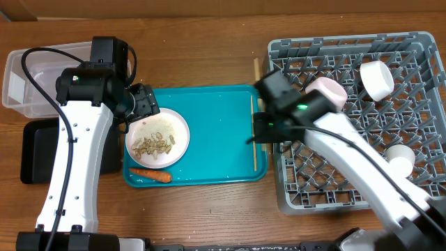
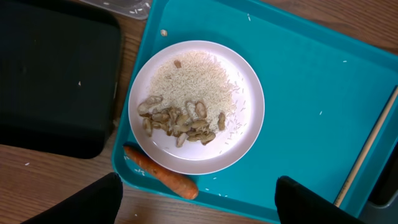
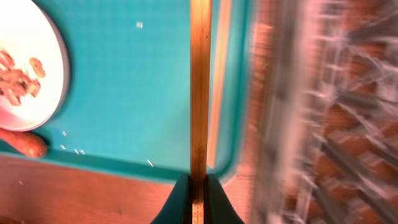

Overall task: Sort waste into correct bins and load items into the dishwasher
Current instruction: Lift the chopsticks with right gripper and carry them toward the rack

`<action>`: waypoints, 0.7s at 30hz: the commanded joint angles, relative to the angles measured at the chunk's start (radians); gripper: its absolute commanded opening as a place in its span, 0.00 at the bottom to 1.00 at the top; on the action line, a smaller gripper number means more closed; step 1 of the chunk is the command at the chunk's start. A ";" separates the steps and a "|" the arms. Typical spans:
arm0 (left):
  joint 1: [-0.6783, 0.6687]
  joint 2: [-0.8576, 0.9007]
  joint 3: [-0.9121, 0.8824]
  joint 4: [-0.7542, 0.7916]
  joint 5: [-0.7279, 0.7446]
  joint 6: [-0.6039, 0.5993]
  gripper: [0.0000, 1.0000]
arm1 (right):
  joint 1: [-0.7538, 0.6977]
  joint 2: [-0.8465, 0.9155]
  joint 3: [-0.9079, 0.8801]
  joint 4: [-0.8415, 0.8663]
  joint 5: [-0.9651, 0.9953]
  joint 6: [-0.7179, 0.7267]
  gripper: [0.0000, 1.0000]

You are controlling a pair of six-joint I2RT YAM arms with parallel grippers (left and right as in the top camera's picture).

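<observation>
Beside the grey dish rack (image 1: 411, 77), over the teal tray's (image 1: 216, 139) right edge, only the right wrist view showed the right gripper (image 3: 198, 194) clenched on a thin, straight, tan chopstick (image 3: 200, 93); the left gripper (image 2: 199, 200) hung released above the rice-strewn plate (image 2: 196, 68).

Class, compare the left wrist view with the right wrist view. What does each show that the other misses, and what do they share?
Only the left wrist view shows the black tray. Only the right wrist view shows the blurred grey dish rack and the right hand, shut on a chopstick. Both show the teal tray, the white plate with food scraps, the carrot and a chopstick.
</observation>
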 commanded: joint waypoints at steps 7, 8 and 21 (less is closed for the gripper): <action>0.002 -0.007 0.008 -0.003 0.005 -0.010 0.80 | -0.105 -0.017 -0.073 -0.185 0.121 -0.069 0.04; 0.002 -0.007 0.008 -0.003 0.005 -0.010 0.80 | -0.108 -0.017 -0.098 -0.180 0.121 -0.069 0.04; 0.002 -0.007 0.008 -0.006 0.005 -0.010 0.80 | -0.107 -0.017 -0.210 -0.101 0.111 -0.069 0.33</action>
